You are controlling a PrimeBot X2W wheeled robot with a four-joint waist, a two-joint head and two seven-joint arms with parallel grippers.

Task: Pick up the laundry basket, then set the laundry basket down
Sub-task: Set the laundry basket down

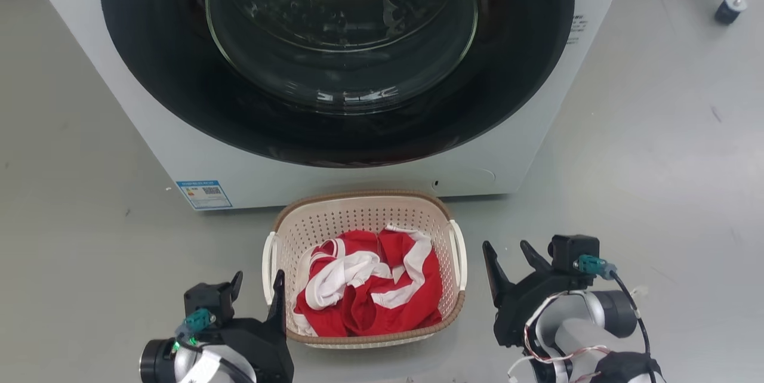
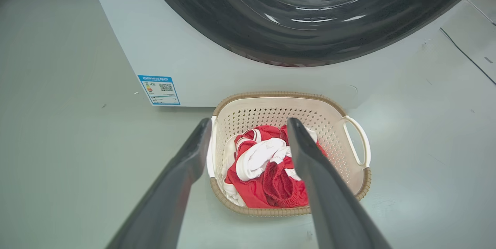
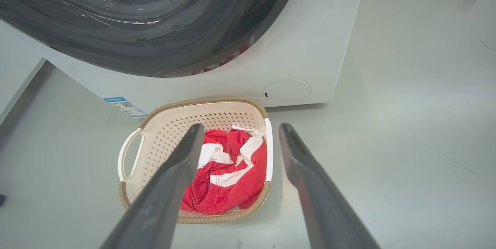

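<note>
Laundry basket sits between the arms: left gripper close at one side, right gripper a little off the other; both jaws open, empty.

Washing machine front walls off room just behind laundry basket. Bare floor open on 3 sides. My left claw close against left handle; floor gap separates my right claw from right handle. Red-white garment crowds basket interior.
</note>
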